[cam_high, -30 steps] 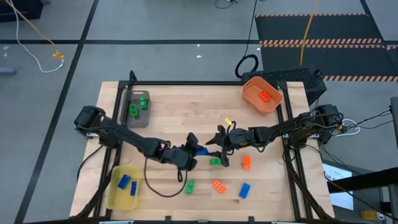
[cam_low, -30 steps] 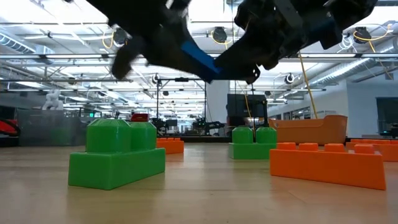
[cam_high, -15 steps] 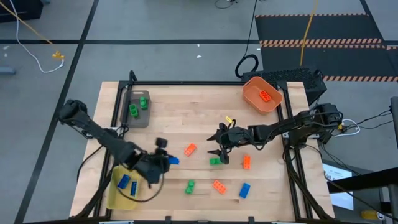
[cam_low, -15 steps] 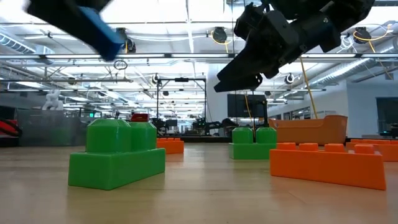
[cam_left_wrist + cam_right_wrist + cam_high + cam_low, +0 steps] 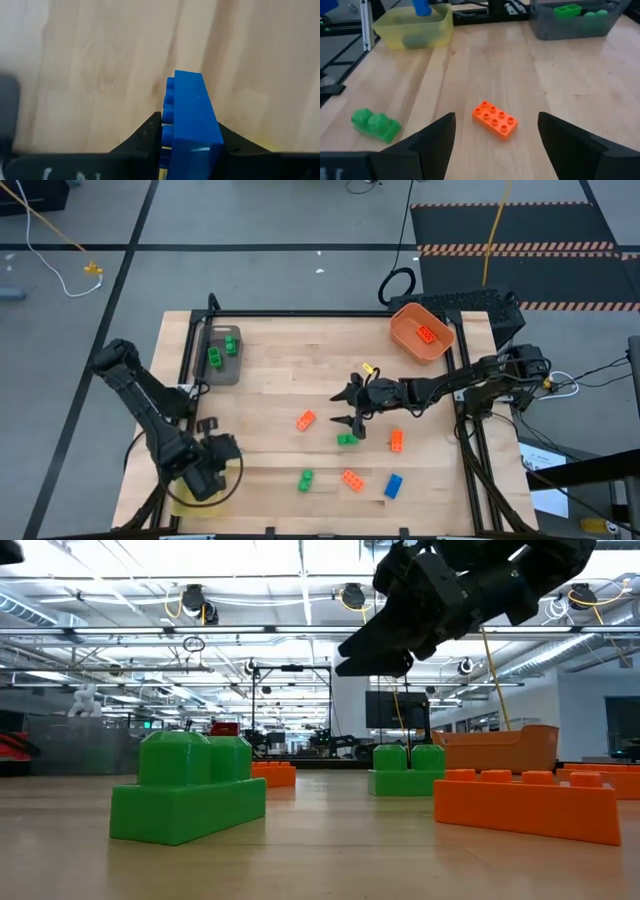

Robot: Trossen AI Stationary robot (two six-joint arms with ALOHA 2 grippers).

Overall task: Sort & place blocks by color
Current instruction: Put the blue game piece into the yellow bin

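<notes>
left hand: clamped on blue block, over yellow bin at near-left corner; drop is straight down.
right hand: fingers wide, empty, mid-counter.
nearest target: orange block dead ahead, lying diagonal to the fingers.
room: open wood around it; green block well apart.

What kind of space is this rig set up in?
Probably a large robotics lab or workshop: the low view shows a high ceiling with lights and equipment racks; the high view shows hazard-striped floor mats beside the table.
</notes>
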